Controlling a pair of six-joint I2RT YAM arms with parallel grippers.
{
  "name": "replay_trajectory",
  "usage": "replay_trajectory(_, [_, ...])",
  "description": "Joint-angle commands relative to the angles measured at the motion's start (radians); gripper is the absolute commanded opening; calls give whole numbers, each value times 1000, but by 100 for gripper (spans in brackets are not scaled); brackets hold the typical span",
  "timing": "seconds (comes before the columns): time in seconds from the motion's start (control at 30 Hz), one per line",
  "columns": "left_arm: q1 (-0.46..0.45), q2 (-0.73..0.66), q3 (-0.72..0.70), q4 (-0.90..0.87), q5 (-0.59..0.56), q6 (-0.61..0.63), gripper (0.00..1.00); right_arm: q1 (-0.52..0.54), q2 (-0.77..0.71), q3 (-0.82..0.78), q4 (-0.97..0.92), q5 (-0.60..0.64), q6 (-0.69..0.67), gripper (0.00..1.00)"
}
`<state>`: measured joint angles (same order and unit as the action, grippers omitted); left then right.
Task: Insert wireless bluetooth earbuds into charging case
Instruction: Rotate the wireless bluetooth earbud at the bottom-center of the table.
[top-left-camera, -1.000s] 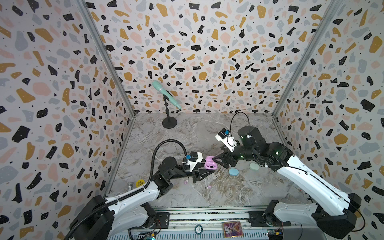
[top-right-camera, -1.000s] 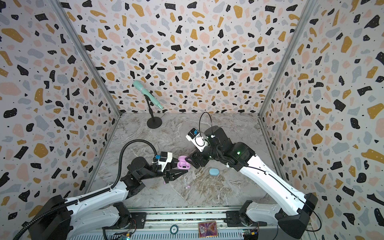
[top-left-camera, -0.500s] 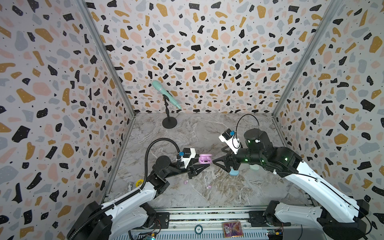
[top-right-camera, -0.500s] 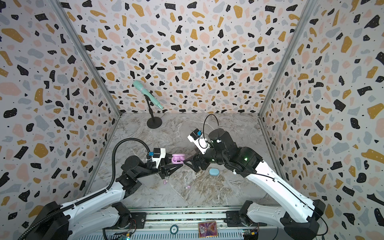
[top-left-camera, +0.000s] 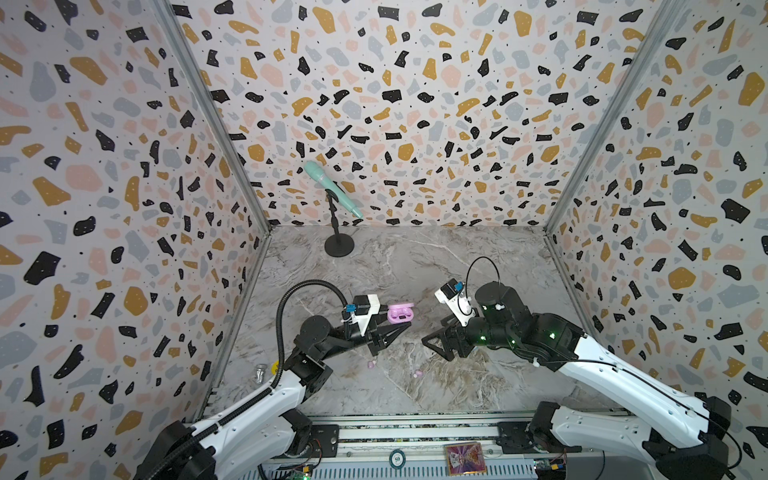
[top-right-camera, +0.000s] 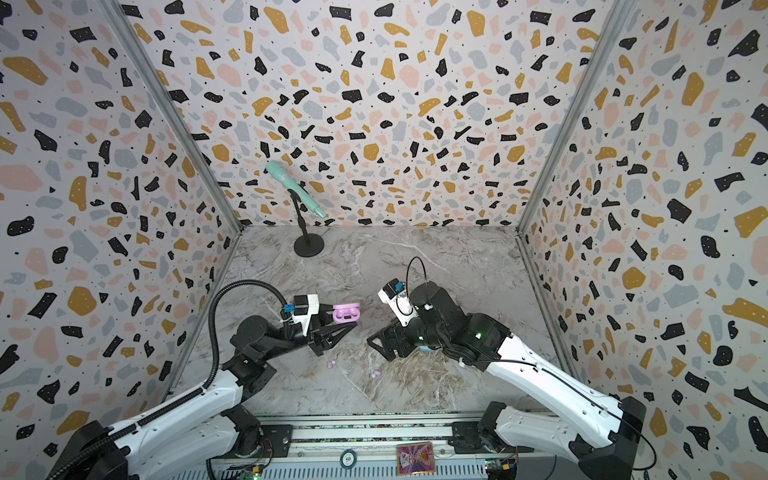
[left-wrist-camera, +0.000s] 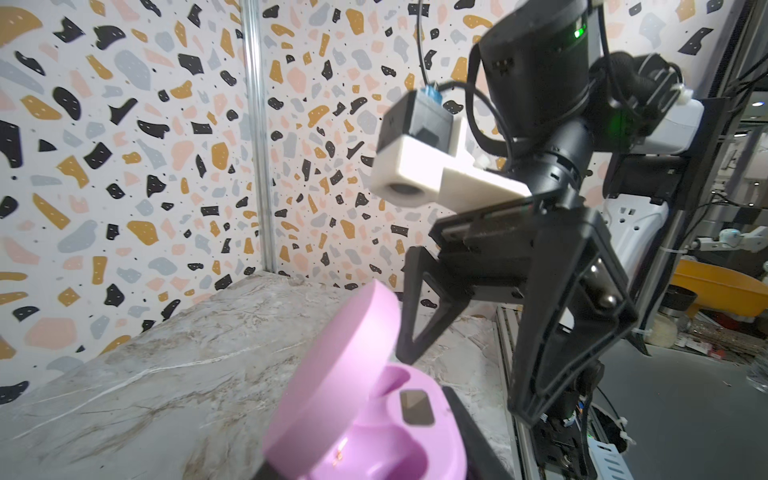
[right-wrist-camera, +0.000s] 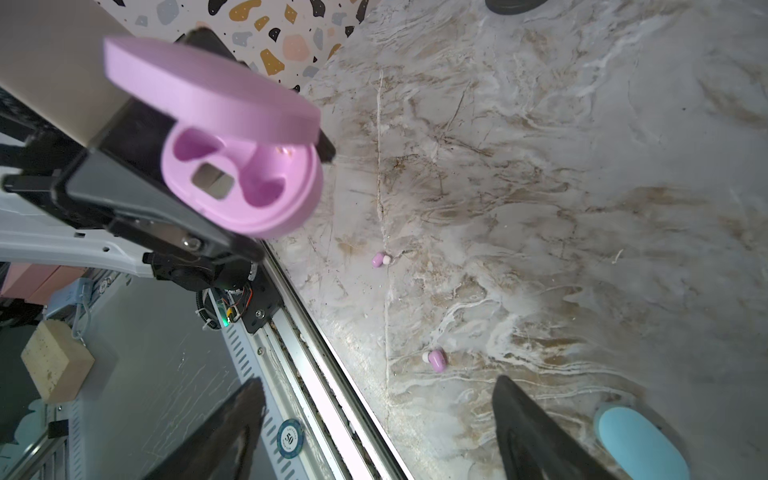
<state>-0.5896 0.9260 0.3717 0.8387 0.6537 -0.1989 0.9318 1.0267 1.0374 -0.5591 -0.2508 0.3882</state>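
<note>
Inside the terrazzo-walled cell, the left jaws clamp the base of a pink charging case (top-left-camera: 401, 312) and hold it above the marble worktop (top-left-camera: 415, 266). Its lid is flipped up and both wells are empty. Facing it across a gap, the right jaws stand spread wide with nothing between them, tilted down toward the worktop. Two pink earbuds (top-left-camera: 371, 364) (top-left-camera: 417, 373) lie loose on the marble, apart from each other. One is near the left jaws and the other lies between the two arms, toward the front rail. The right wrist view shows a closed light blue case (right-wrist-camera: 640, 440) lying just beside the right jaws. A mint microphone (top-left-camera: 332, 189) stands on its stand against the back wall.
</note>
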Motion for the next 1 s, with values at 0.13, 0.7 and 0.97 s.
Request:
replay_trajectory(0.13, [55,-7,-2,70,-37,-16,10,73,-6,-175,104,60,219,81])
replay_trajectory(0.7, [141,9,-14,122,-41,-54,9,159,411,-210,163,191,125,67])
replay_trajectory(0.97, [161,9,-11,112,-38,-55,9,90,463,-227,264,16,203,66])
